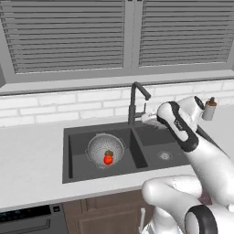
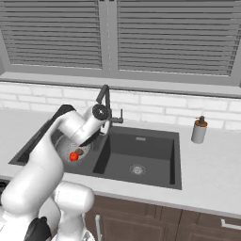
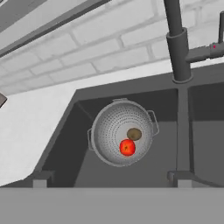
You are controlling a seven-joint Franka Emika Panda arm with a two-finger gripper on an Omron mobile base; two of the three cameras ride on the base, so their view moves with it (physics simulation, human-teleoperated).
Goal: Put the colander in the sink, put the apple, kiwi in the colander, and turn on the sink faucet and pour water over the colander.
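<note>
The silver mesh colander (image 3: 109,127) sits in the left basin of the dark grey sink (image 3: 65,144). Inside it the red apple (image 3: 127,147) lies beside the brown kiwi (image 3: 134,134); both also show in the left base view, apple (image 1: 108,159) and kiwi (image 1: 109,153). The tall dark faucet (image 1: 133,105) stands behind the divider, its side lever (image 3: 205,51) pointing right. My gripper (image 3: 110,178) hovers above the sink close to the faucet's lever side, open and holding nothing, its fingertips (image 3: 41,178) wide apart. In the right base view my arm hides part of the colander (image 2: 63,146).
A small grey soap bottle (image 1: 209,109) stands on the white counter right of the sink. The right basin (image 2: 141,150) holds just its round drain. A white brick backsplash and shuttered windows rise behind the faucet.
</note>
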